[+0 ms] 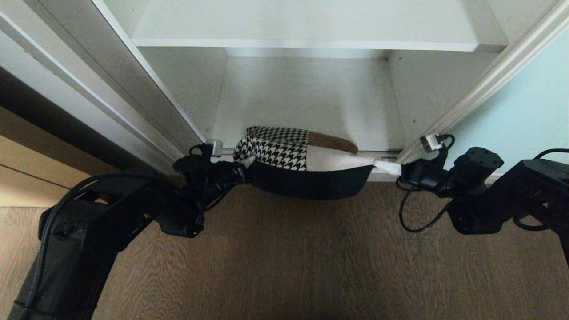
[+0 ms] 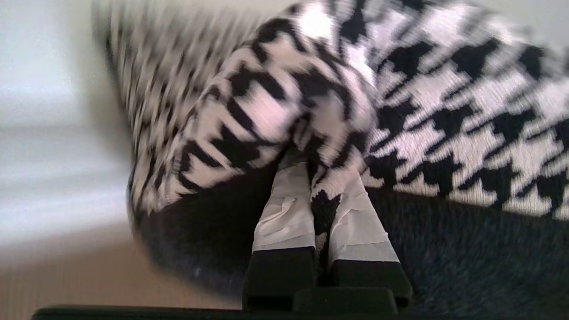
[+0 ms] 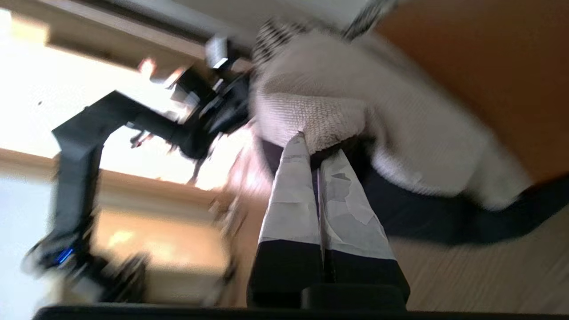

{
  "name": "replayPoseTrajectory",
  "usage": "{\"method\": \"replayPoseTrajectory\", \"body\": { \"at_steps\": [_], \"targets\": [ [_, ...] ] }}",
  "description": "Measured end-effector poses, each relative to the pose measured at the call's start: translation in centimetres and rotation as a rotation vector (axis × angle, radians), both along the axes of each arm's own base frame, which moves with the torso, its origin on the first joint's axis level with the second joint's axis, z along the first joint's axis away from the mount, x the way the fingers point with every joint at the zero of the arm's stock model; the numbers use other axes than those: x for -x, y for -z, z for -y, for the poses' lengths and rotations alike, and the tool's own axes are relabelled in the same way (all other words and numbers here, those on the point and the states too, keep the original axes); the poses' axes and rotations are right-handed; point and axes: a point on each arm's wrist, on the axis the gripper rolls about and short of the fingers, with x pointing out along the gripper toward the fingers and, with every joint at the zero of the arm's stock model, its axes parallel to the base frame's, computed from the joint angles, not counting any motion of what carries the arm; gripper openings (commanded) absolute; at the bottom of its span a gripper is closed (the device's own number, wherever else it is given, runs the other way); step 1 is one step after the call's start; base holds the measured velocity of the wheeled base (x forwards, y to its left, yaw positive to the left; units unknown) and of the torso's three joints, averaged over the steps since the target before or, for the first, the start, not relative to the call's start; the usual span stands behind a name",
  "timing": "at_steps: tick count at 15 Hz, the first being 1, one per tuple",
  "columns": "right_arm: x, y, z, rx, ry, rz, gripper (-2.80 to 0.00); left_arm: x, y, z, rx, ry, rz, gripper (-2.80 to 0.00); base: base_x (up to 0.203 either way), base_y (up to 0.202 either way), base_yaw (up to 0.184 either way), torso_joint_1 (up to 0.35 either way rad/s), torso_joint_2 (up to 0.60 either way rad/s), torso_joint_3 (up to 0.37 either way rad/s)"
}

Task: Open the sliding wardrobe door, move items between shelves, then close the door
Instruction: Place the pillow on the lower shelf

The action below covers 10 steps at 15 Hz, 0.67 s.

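A cushion (image 1: 284, 153), with houndstooth, beige and rust-orange pieces on top and black cloth sagging below, hangs between my two grippers at the wardrobe's bottom front edge. The left gripper (image 1: 246, 166) is shut on the cushion's left end; in the left wrist view its taped fingers (image 2: 284, 213) pinch the houndstooth cloth (image 2: 444, 111). At the right end, the right gripper (image 1: 378, 165) is shut on the beige knit (image 3: 355, 102), its tips (image 3: 320, 144) meeting at the cloth's edge. An upper shelf (image 1: 302, 43) and the bottom shelf (image 1: 311, 106) lie bare. The pale aqua wall (image 1: 524, 111) stands to the right of the opening.
Silver-grey frames and panels (image 1: 111, 89) slant along the left of the opening, with tan wood (image 1: 26, 178) beyond them. Brown wood-grain floor (image 1: 289, 258) stretches below the cushion. A loose cable (image 1: 413, 218) loops under the right wrist.
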Motion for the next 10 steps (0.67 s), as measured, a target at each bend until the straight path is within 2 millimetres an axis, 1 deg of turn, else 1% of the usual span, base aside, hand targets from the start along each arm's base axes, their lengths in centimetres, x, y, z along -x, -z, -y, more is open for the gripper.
{"method": "replayPoseTrajectory", "body": {
  "at_steps": [2,3,5,7,8,9,10],
  "targets": [
    [0.0,1.4,0.0,0.01,-0.031,-0.042,-2.8,-0.5,1.6,-1.2,-0.017,-0.022,-0.119,-2.8,0.0,0.0,0.0,0.0,0.0,0.0],
    [-0.2,2.1,0.0,0.01,-0.032,-0.057,-2.8,-1.0,1.7,-1.9,-0.018,-0.04,-0.172,-2.8,0.0,0.0,0.0,0.0,0.0,0.0],
    [-0.6,3.0,0.3,0.007,-0.022,-0.07,-2.8,-2.0,1.2,-3.5,0.027,-0.109,-0.261,-2.8,0.0,0.0,0.0,0.0,0.0,0.0],
    [-0.4,3.5,-0.1,0.011,-0.032,-0.08,-2.8,-2.8,-1.1,-3.3,0.085,-0.127,-0.217,-2.8,0.0,0.0,0.0,0.0,0.0,0.0],
    [-0.2,3.6,0.0,0.014,-0.026,-0.082,-2.8,-3.0,-2.5,-3.0,0.095,-0.121,-0.179,-2.8,0.0,0.0,0.0,0.0,0.0,0.0],
    [0.1,3.7,0.2,0.022,-0.02,-0.078,-2.8,-3.2,-4.1,-2.4,0.104,-0.11,-0.141,-2.8,0.0,0.0,0.0,0.0,0.0,0.0],
    [0.4,3.8,0.0,0.034,-0.02,-0.063,-2.8,-3.4,-5.9,-1.4,0.112,-0.087,-0.097,-2.8,0.0,0.0,0.0,0.0,0.0,0.0]
  ]
}}
